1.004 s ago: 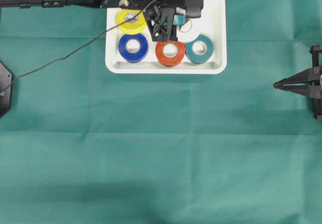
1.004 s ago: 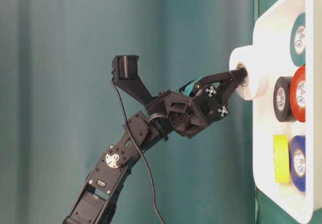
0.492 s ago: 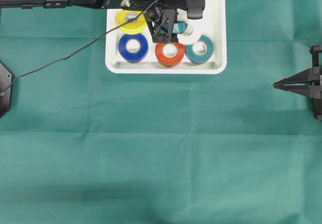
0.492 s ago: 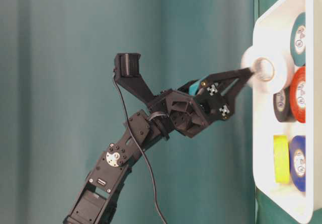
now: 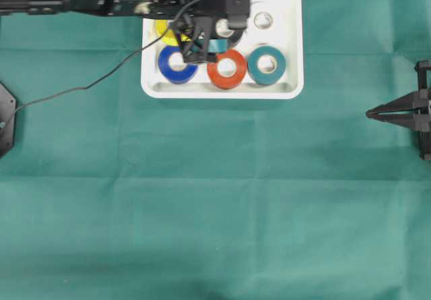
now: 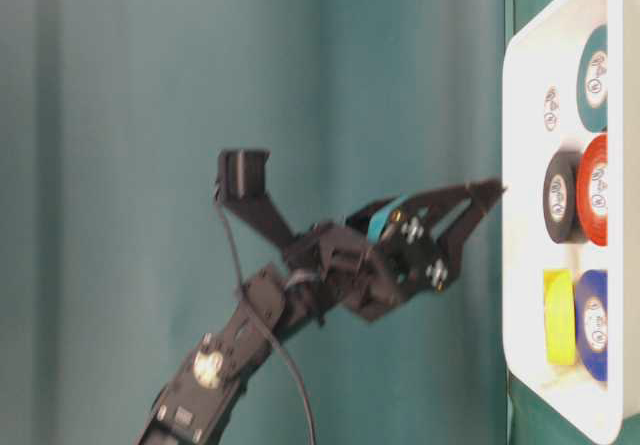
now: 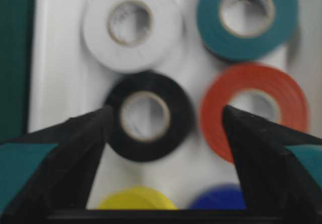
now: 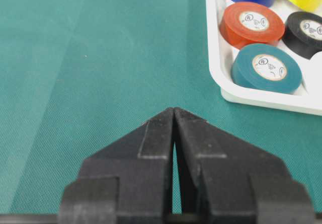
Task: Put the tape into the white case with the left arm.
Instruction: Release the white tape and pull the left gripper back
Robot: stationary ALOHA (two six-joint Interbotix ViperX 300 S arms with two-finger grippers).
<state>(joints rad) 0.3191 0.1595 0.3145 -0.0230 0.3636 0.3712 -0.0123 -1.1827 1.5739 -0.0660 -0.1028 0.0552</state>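
Observation:
The white tape [image 5: 262, 21] lies flat in the white case [image 5: 222, 92], in its back right corner, with nothing touching it. My left gripper [image 5: 205, 44] hovers open above the case's middle, apart from the rolls. The left wrist view shows its teal-banded fingers [image 7: 75, 148] spread wide with nothing between them, over the black roll [image 7: 148, 116] and the red roll [image 7: 256, 110]. The white tape [image 7: 132, 25] lies beyond the fingertips. From table level the left gripper [image 6: 490, 190] stands just off the case [image 6: 525, 265]. My right gripper [image 5: 370, 114] is shut and holds nothing.
The case also holds yellow [image 5: 163, 32], blue [image 5: 176, 64], red [image 5: 227, 69] and teal [image 5: 267, 65] rolls. A black cable [image 5: 101, 81] trails from the left arm across the green cloth. The right gripper [image 8: 173, 110] hovers over the cloth, short of the case rim [image 8: 251, 99].
The left gripper opened and let go of the white tape, which settled flat in the case. The gripper then drew back to the left, away from the roll. The right arm stayed still.

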